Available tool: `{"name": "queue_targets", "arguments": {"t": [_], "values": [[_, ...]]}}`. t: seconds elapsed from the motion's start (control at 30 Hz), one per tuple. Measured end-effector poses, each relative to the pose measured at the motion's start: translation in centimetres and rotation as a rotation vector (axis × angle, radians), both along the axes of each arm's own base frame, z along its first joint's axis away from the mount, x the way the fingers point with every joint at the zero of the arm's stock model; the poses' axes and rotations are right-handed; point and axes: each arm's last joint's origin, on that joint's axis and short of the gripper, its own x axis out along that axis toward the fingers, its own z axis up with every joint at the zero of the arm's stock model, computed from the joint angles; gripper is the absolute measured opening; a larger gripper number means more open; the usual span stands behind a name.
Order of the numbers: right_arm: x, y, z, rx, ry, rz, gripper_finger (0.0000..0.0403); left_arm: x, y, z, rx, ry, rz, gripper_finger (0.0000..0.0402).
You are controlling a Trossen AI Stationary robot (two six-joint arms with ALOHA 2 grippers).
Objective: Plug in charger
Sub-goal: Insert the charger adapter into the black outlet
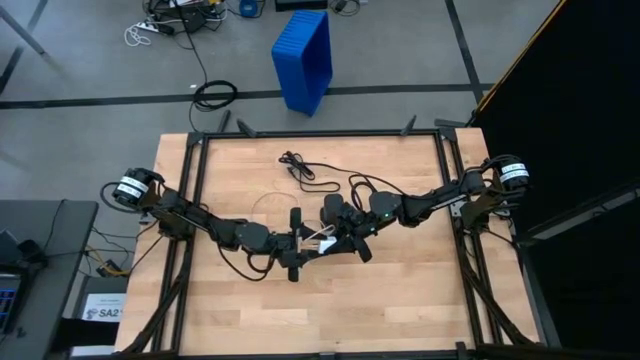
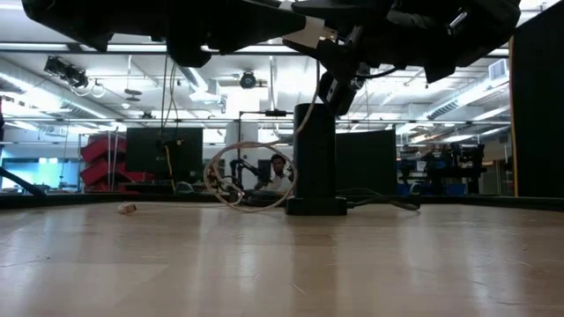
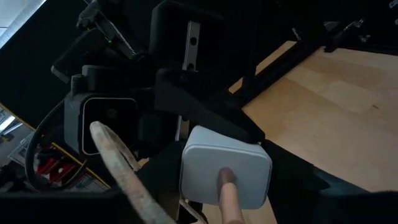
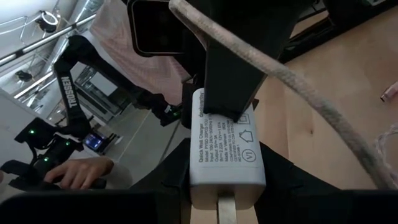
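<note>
A white charger block point(image 1: 322, 238) hangs in the air over the middle of the table, between both grippers. A pale braided cable point(image 3: 121, 171) is plugged into its rear end and loops down to the table point(image 2: 251, 176). Its loose plug end point(image 2: 128, 209) lies on the wood. My left gripper point(image 1: 305, 243) comes from the table's left and my right gripper point(image 1: 338, 235) from the right; both are shut on the charger. The prongs point(image 4: 227, 211) point at my right wrist. A black upright power block point(image 2: 315, 158) stands on its foot just beyond the grippers. My left gripper holds the charger at its cable end point(image 3: 227, 140), coming level from the table's left. One finger point(image 4: 230, 74) lies on the labelled flat face. The charger is lifted clear, with the cable hanging slack below it. My right gripper has the charger's prong end point(image 4: 227, 186) between its two fingers, which lie against the narrow sides. It comes level from the table's right. How far back the block reaches does not show.
A thin black cord point(image 1: 300, 168) lies coiled on the far half of the table. The black frame rails point(image 1: 195, 200) run along the table's edges. A blue bin point(image 1: 303, 55) stands on the floor beyond. A person's hand point(image 4: 81, 171) shows in the room behind.
</note>
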Motion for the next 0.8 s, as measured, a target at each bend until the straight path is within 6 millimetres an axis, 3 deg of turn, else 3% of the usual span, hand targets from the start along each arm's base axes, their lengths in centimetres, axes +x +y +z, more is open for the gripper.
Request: {"name": "queue_targets", "arguments": {"t": [0.13, 0.27, 0.43, 0.63, 0.8], "values": [[0.0, 0.0, 0.1, -0.005, -0.008, -0.002, 0.0088, 0.0, 0.0, 0.1, -0.006, -0.01, -0.001, 0.0191], [0.0, 0.0, 0.0, -0.001, -0.005, -0.006, 0.0088, 0.0, 0.0, 0.0, 0.005, -0.005, -0.005, 0.0161], [0.0, 0.0, 0.1, 0.004, -0.011, 0.009, 0.0092, -0.1, -0.2, 0.0, 0.005, -0.004, -0.009, 0.0158], [-0.1, 0.1, 0.3, 0.021, -0.023, 0.065, 0.0201, -0.7, -1.0, 0.4, -0.011, 0.025, -0.04, 0.0158], [-0.5, 0.2, 1.3, 0.018, -0.061, 0.1, 0.0238, -2.0, -1.2, 1.7, -0.075, 0.066, -0.04, 0.0158]]}}
